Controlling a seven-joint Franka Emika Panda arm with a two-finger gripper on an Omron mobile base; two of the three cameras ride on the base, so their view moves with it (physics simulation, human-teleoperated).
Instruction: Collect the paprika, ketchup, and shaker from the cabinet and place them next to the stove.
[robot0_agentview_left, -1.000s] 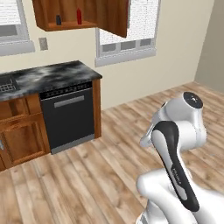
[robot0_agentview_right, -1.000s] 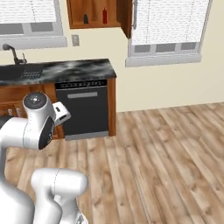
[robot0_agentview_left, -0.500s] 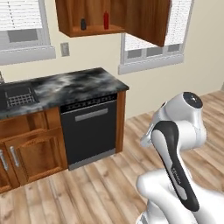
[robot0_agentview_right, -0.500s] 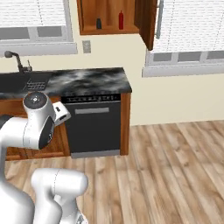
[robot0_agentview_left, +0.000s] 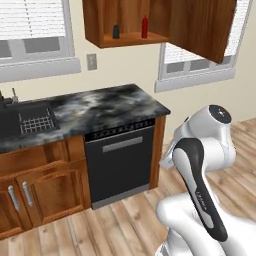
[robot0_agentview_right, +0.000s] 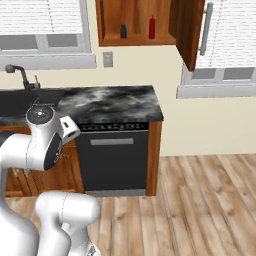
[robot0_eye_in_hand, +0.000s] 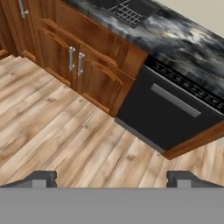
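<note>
- Wood-plank kitchen floor (robot0_eye_in_hand: 65, 131) spreads under the hand camera, running up to brown base cabinets (robot0_eye_in_hand: 83, 65) and a black dishwasher (robot0_eye_in_hand: 168, 109).
- On that floor view the gripper (robot0_eye_in_hand: 112, 178) has its jaws spread wide, one dark tip low on each side, with nothing between them.
- Just beyond the tips stands the dishwasher front with its silver handle, set under a marbled grey-black counter (robot0_agentview_left: 105, 107).
- To the left along the counter a dark sink (robot0_agentview_left: 30, 120) holds a wire rack, with a faucet (robot0_agentview_right: 20, 75) behind it.
- High on the wall above the counter hangs the cabinet (robot0_agentview_left: 125, 37), reddish-brown, its door (robot0_agentview_left: 200, 25) swung open to the right.
- Inside it, on the shelf, the shaker (robot0_agentview_left: 116, 31) stands upright on the left and the ketchup (robot0_agentview_left: 145, 27) upright just to its right, the two apart and not touching.
- From the right base camera the same pair shows: the dark shaker (robot0_agentview_right: 123, 31) left, the red ketchup (robot0_agentview_right: 152, 27) right.
- The paprika cannot be made out in the cabinet.
- A wall outlet (robot0_agentview_right: 107, 59) sits below the cabinet, and windows with white blinds (robot0_agentview_right: 40, 25) flank it.
- The white arm (robot0_agentview_left: 200, 165) is folded low, well below and apart from the cabinet.
</note>
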